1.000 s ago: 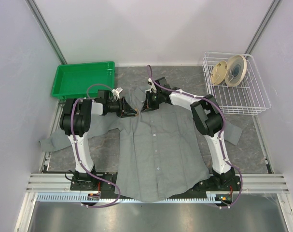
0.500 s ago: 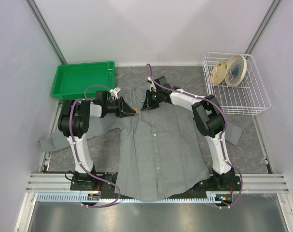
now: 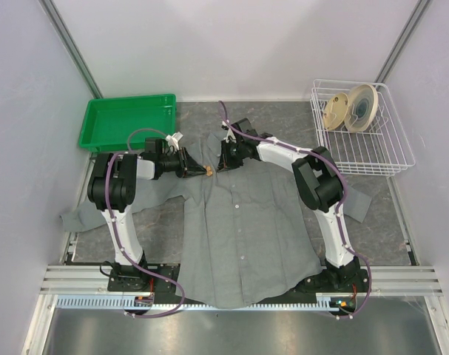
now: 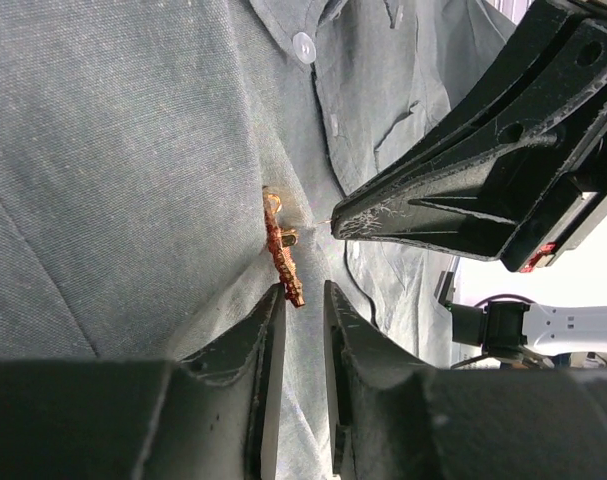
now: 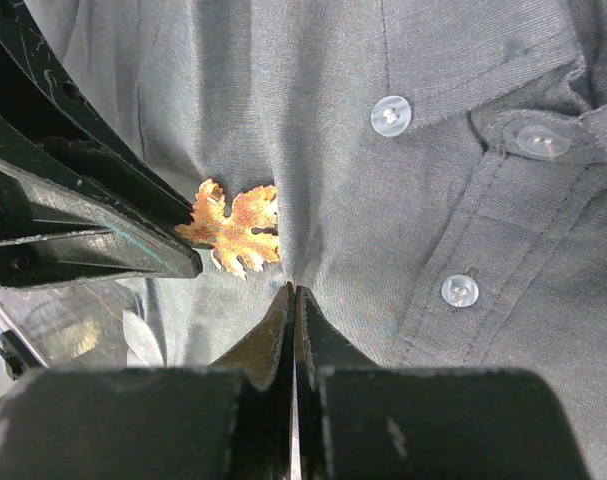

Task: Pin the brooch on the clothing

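The grey clothing (image 3: 246,237) lies flat on the table, collar at the far end. The brooch (image 4: 283,250), a small orange leaf (image 5: 238,228), stands edge-on against the shirt just left of the button row near the collar (image 3: 208,170). My left gripper (image 4: 301,290) comes from the left with its jaws a narrow gap apart. The brooch's lower end sits at that gap, beside one fingertip (image 4: 273,295). My right gripper (image 5: 291,290) faces it from the right, shut on the thin pin sticking out of the shirt right next to the brooch. The two grippers almost touch (image 3: 218,167).
A green tray (image 3: 128,122) stands at the back left. At the back right a white wire basket (image 3: 365,148) holds round plates. The shirt's left sleeve (image 3: 83,216) reaches toward the table's left edge.
My left gripper's jaws have narrowed, and the brooch now shows beyond its tips. The right gripper has turned slightly while staying shut.
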Motion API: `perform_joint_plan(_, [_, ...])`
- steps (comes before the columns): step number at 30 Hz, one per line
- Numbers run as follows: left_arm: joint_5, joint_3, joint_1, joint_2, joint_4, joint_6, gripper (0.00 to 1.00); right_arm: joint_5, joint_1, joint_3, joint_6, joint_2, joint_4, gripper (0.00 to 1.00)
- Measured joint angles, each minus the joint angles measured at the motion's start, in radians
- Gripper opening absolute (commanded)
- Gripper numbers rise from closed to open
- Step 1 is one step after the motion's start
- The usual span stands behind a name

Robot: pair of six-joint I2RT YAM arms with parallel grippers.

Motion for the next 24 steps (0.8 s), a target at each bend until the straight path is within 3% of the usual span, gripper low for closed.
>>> perform_joint_plan(11, [-0.023, -0.003, 0.002, 0.000, -0.005, 0.001, 0.03, 0.021, 0.011, 0.039, -0.028, 0.000, -0.035, 0.00])
perform_joint_plan(16, [-0.027, -0.003, 0.008, 0.000, -0.020, 0.002, 0.02, 0.016, 0.021, 0.063, -0.030, 0.000, -0.045, 0.09])
perform_joint_plan(24, [-0.034, -0.004, 0.008, 0.000, -0.042, 0.005, 0.02, 0.016, 0.037, 0.076, -0.031, 0.003, -0.054, 0.09])
